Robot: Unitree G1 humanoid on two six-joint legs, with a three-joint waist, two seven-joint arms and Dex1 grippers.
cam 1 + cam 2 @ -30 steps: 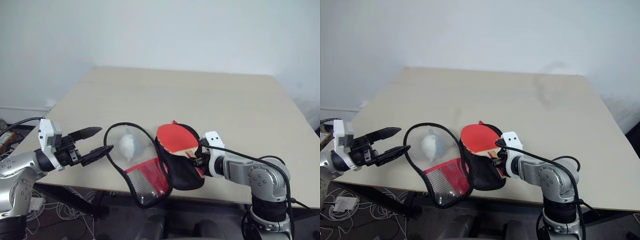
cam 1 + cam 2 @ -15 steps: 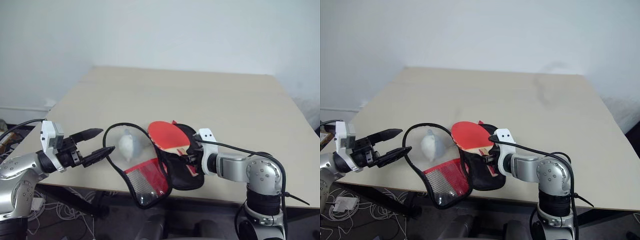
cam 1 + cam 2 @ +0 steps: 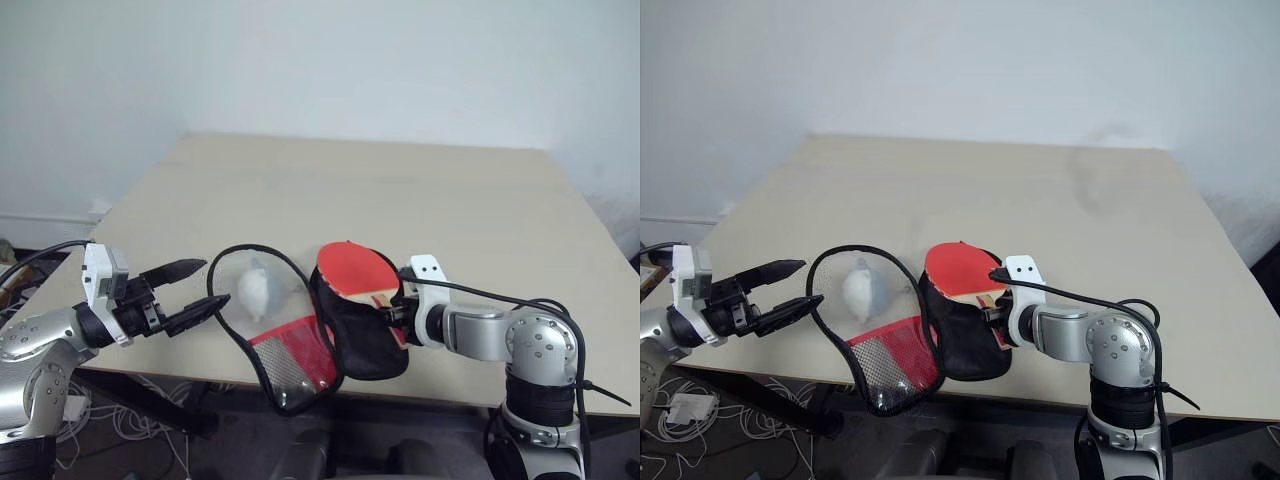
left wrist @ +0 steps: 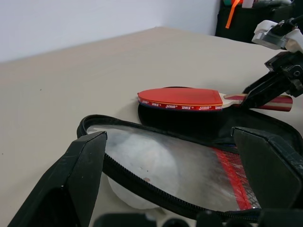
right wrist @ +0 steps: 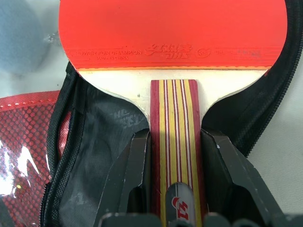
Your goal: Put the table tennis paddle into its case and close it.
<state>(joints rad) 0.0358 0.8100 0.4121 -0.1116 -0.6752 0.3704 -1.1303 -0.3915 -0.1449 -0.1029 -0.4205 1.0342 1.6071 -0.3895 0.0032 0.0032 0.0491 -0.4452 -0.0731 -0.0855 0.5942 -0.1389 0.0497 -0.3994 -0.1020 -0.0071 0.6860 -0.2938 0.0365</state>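
The left gripper has its fingers spread wide by the open case at the table's near edge. A white wad shows blurry through the clear flap. The red paddle lies over the black half, and the right gripper squeezes its striped handle.

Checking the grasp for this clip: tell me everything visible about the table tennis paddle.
The table tennis paddle has a round red rubber face with printed lettering, a pale wooden neck, and a short handle striped red and yellow. It lies roughly flat, face up, above the open black half of the case near the table's front edge. The right gripper clamps the handle from both sides.
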